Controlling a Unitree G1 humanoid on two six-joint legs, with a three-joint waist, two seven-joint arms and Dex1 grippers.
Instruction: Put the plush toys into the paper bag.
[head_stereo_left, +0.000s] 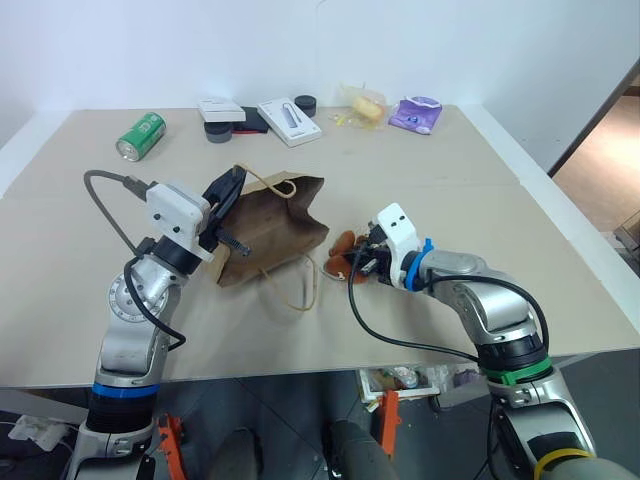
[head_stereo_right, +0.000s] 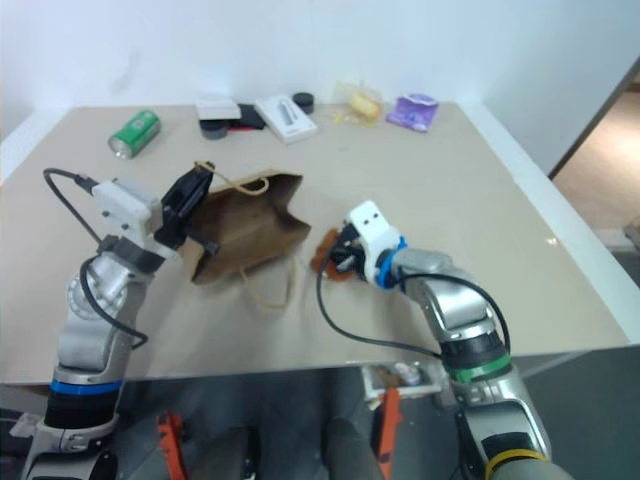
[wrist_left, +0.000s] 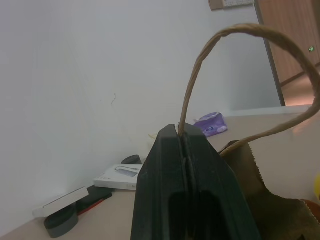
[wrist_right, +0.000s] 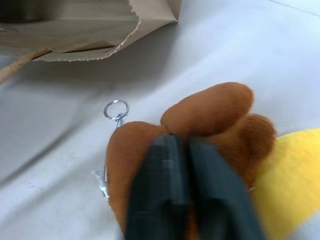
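Observation:
The brown paper bag (head_stereo_left: 272, 225) lies on its side on the table, mouth towards my right arm. My left gripper (head_stereo_left: 233, 183) is shut on one twisted loop handle (wrist_left: 199, 67) and holds that side of the bag up. The other handle (head_stereo_left: 300, 290) trails on the table. Just outside the bag's mouth lies the fuzzy brown plush toy (wrist_right: 210, 112). My right gripper (wrist_right: 182, 145) is shut on it, fingers pressed into the fur. A yellow soft patch (wrist_right: 295, 175) shows right beside the brown toy; I cannot tell the rest of that toy's shape.
A green can (head_stereo_left: 140, 135) lies at the back left. White boxes (head_stereo_left: 290, 120), a yellow item in clear wrap (head_stereo_left: 364, 104) and a purple pouch (head_stereo_left: 416, 114) line the far edge. A small metal ring (wrist_right: 116, 109) lies by the brown toy.

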